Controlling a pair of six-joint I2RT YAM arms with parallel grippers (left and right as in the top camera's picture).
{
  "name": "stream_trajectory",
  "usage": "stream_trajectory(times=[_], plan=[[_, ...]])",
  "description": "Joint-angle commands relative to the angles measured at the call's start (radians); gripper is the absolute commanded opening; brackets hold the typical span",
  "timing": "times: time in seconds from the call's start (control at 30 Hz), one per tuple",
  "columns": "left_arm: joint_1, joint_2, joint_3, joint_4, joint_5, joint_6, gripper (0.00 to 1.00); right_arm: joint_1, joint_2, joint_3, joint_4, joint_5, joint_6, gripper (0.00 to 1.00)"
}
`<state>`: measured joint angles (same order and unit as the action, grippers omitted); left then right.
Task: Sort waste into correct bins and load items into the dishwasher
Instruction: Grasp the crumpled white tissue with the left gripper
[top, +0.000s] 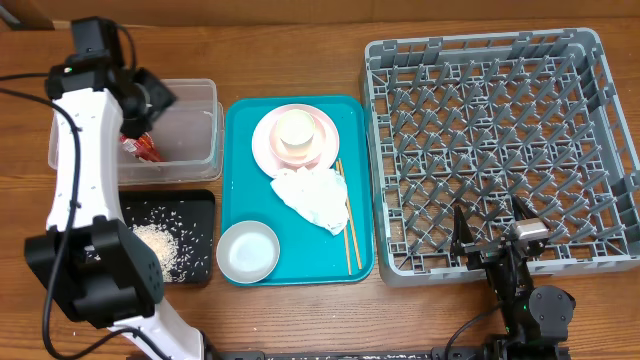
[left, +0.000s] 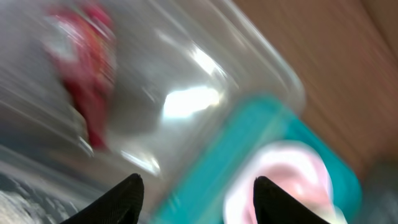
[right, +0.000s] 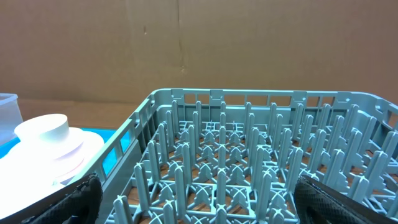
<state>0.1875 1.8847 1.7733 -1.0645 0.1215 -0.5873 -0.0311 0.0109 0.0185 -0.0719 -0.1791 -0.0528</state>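
- The left gripper (left: 198, 198) was held over the clear tub (top: 190, 130) at the far left of the table (top: 300, 60). In the left wrist view its two dark fingertips (left: 127, 198) were seen well apart, with nothing caught between them.
- The red-and-silver wrapper (top: 142, 148) was found inside the clear tub, near its middle and partly hidden under the left arm. In the blurred left wrist view it was seen only as a red smear behind the tub wall.
- The right gripper (top: 492, 228) was kept raised at the near edge of the grey dish rack (top: 500, 130). Its jaws were spread wide and nothing was held in them. No dishes were seen among the rack's pegs.
- The black tray (top: 197, 222) was placed just in front of the clear tub, and the loose rice (top: 160, 243) was heaped and scattered across its left and middle.
- The teal tray (top: 240, 180) was set between the bins and the rack. On it the pink plate (top: 265, 140) was placed at the far end, with the small white cup (top: 297, 133) on top of it.
- The crumpled napkin (top: 312, 198) was laid just in front of the plate, touching its edge.
- The chopsticks (top: 348, 240) were laid lengthwise along the tray's right side, partly covered by the napkin.
- The white-grey bowl (top: 248, 250) was placed upright at the tray's near left corner.
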Motion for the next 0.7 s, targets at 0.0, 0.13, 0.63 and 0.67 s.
stream_trajectory(times=[0.0, 0.13, 0.63, 0.67], plan=[[-0.101, -0.041, 0.025, -0.092, 0.211, 0.121, 0.59, -0.003, -0.008, -0.011, 0.006, -0.002, 0.0, 1.0], [-0.256, -0.041, 0.013, -0.189, 0.17, 0.197, 0.6, -0.003, -0.008, -0.011, 0.006, -0.002, 0.0, 1.0], [-0.715, -0.041, -0.201, -0.077, -0.069, 0.001, 0.62, -0.003, -0.008, -0.011, 0.006, -0.002, 0.0, 1.0], [-0.73, -0.041, -0.227, -0.053, -0.074, -0.026, 0.62, -0.003, -0.008, -0.011, 0.006, -0.002, 0.0, 1.0]])
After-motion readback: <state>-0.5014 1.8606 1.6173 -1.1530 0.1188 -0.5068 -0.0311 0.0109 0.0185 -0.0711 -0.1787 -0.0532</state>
